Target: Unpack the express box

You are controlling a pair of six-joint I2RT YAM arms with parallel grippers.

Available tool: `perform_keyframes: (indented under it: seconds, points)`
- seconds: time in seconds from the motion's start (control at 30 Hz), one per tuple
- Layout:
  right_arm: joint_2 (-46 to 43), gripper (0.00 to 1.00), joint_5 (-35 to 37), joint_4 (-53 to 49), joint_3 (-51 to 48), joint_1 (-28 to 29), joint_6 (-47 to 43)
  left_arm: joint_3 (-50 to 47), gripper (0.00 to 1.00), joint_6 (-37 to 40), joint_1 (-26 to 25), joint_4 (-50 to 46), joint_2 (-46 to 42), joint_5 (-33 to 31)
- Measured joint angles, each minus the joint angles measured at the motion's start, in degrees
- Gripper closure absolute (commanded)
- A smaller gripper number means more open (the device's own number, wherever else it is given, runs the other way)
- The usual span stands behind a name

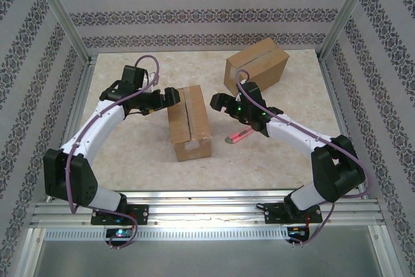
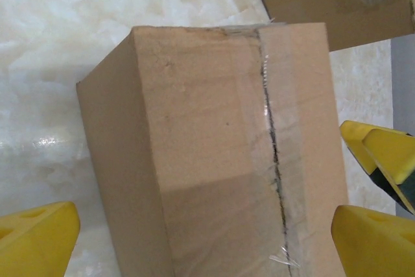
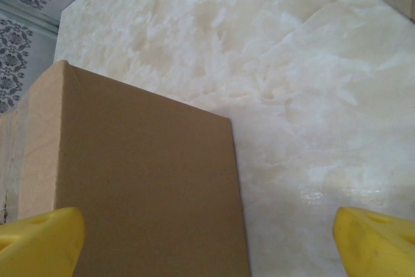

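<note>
The express box (image 1: 189,123) is a brown cardboard carton lying lengthwise mid-table, its taped top seam (image 2: 272,147) slit open along its length while the flaps lie flat. My left gripper (image 1: 171,95) hovers at the box's far left corner, open; in the left wrist view the box (image 2: 214,160) sits between its yellow fingers (image 2: 39,238), untouched. My right gripper (image 1: 216,102) hangs open just right of the box's far end. The right wrist view shows the box's side (image 3: 142,186) below the left finger (image 3: 39,238), with bare table under the other.
A second taped carton (image 1: 257,66) stands at the back right. A red utility knife (image 1: 237,137) lies on the marble tabletop right of the box, under the right arm. Patterned walls and metal frame posts enclose the table.
</note>
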Motion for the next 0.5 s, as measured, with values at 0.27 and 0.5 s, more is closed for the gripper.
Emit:
perform_keyframes:
  seconds: [0.27,0.5]
  points:
    - [0.09,0.02,-0.02,-0.02,0.00,0.00,-0.02,-0.24,0.00,-0.02,0.00,1.38,2.73,2.16]
    - [1.05,0.02,-0.11,0.11,0.00,0.00,0.00,-1.20,0.00,-0.13,0.00,2.67,3.08,3.32]
